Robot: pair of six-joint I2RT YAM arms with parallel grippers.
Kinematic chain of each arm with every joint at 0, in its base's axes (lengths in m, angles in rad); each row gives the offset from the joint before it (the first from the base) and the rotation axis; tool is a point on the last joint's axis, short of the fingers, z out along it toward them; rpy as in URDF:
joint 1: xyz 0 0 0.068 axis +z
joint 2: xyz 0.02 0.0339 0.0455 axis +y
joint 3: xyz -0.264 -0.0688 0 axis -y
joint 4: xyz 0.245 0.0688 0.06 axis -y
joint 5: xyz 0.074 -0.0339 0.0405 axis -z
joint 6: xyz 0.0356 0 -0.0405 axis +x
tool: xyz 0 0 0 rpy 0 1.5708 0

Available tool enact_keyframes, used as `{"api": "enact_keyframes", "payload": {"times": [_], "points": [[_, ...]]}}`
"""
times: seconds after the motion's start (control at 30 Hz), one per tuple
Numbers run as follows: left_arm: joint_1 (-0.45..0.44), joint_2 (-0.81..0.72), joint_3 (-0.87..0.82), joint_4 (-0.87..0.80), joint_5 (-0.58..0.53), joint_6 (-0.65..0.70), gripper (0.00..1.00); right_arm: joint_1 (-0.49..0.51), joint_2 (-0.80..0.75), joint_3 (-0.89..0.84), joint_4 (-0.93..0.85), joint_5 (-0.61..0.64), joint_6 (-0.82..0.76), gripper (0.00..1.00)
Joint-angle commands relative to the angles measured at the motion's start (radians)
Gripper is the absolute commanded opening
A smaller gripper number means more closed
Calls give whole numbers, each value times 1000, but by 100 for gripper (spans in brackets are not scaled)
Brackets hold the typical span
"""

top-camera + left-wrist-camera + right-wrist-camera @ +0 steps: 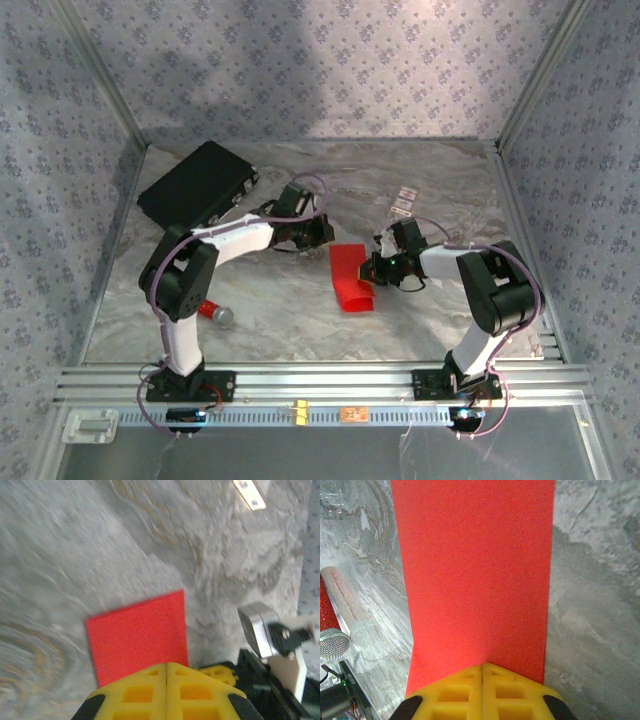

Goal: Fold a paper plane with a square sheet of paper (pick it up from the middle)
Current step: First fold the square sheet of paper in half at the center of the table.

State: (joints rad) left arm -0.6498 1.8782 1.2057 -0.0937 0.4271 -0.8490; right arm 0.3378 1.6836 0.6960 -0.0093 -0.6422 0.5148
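- The square sheet of paper point(352, 277) lies near the middle of the table point(300, 300), between your two arms. It looks folded into a long red strip. Its near end curls up a little.
- Your right gripper point(482, 680) is at the right edge of the paper. Its yellow fingers are pressed tight together. The red strip runs right up to the fingertips. You cannot tell if they pinch the paper or just sit on top of it.
- Your left gripper point(166, 682) is just beside the far left corner of the paper. Its yellow fingers are pressed tight together too, with nothing between them. From its own camera, the paper's edge goes under the fingertips.
- A red cylinder point(210, 312) with a grey end lies on the table on the left, near the left arm and well apart from the paper.
- A black case point(197, 185) sits in the far left corner.
- Two small white cards point(403, 203) lie behind the right gripper.
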Motion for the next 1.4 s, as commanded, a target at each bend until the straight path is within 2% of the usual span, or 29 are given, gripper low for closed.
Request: {"api": "enact_keyframes", "payload": {"times": [0.0, 0.23, 0.53, 0.9, 1.17, 1.37], "points": [[-57, -14, -72, 71, 45, -54, 5, -11, 12, -38, -103, 100, -2, 0], [-108, 13, -189, 256, 103, -146, 5, -12, 11, -49, -95, 107, 2, 0], [-112, 25, -256, 238, 112, -117, 5, -13, 16, -52, -95, 107, 2, 0], [-114, 4, -307, 165, 42, -51, 5, -13, 13, -59, -92, 111, 4, 0], [-125, -96, -263, 160, 54, -102, 9, -13, 8, -55, -97, 115, 7, 0], [-159, -62, -274, 246, 132, -173, 10, -11, 6, -54, -98, 117, 7, 0]]}}
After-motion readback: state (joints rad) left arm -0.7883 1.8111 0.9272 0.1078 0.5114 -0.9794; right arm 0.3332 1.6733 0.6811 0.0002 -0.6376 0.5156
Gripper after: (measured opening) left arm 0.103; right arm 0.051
